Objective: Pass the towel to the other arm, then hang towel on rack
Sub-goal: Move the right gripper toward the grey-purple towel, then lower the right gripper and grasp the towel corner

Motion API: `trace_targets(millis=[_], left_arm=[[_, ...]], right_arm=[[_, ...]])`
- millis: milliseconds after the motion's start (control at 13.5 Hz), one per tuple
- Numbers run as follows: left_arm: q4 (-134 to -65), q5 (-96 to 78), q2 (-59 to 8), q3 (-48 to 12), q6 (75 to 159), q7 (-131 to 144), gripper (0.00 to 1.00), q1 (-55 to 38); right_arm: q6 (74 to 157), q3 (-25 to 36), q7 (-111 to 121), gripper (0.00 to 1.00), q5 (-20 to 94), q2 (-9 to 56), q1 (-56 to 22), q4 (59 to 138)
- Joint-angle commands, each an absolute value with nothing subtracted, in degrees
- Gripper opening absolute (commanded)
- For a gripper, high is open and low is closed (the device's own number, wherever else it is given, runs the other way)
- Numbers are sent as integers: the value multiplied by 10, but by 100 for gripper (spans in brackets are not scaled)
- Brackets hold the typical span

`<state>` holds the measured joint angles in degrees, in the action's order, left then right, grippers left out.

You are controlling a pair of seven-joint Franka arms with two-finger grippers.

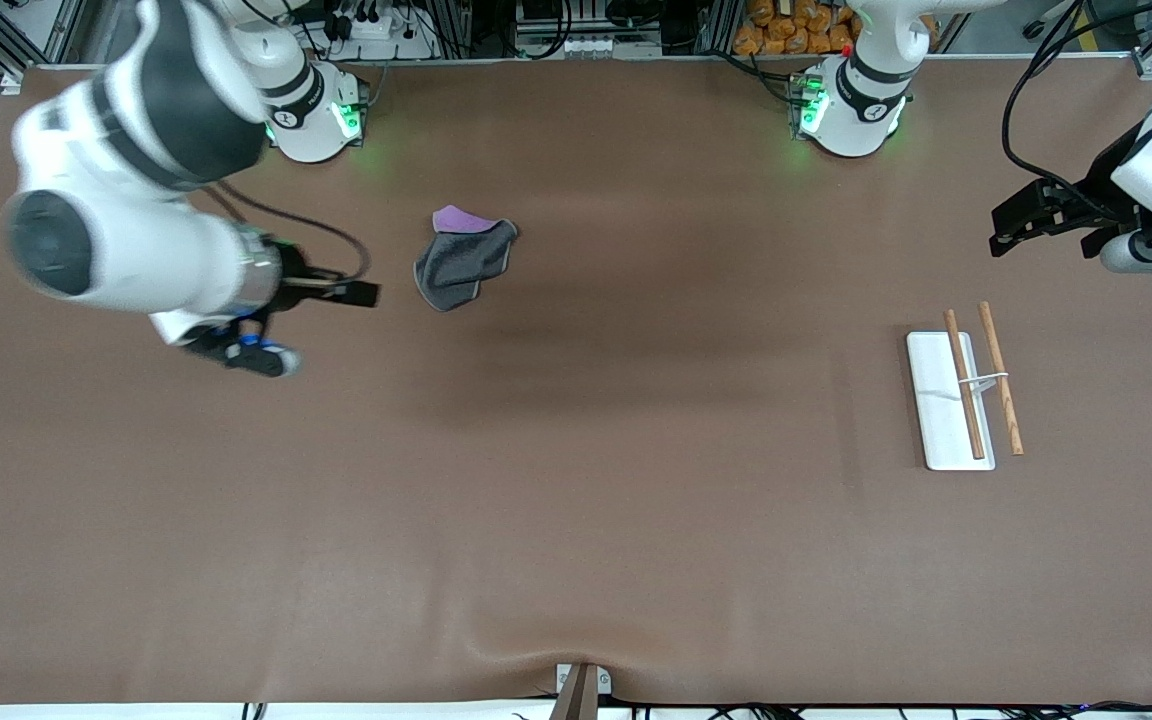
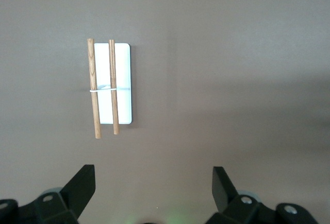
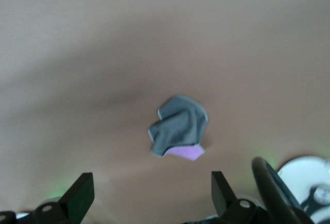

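Table [image 1: 576, 520], 1 towel [image 1: 463, 262], 1 rack [image 1: 948, 400]

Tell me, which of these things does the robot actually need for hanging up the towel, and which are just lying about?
Part of the job:
- towel, crumpled on the table toward the right arm's end
- rack, toward the left arm's end
- right gripper, open, beside the towel
- left gripper, open, above the table near the rack

Just lying about:
- orange packets past the table's edge, by the left arm's base
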<state>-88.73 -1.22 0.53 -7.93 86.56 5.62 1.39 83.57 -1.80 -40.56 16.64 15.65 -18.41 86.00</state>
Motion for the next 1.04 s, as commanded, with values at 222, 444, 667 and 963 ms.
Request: trace_targets(millis=[222,444,667,963], left_arm=[[-903,-13,7,-80,884,46,100,16],[-924,-13,8,-80,905,45,100,17],[-934,-13,6,-80,913,43,100,22],[-946,-13,-9,-80,913,43,100,24]], right_arm=[[846,-11,-501,100,172,143,-190,964],[942,-13,-546,100,174,108,-196,1069],[997,-13,-555,100,174,95,-205,1135],[1119,-14,-555,100,224,75,-230,1240]])
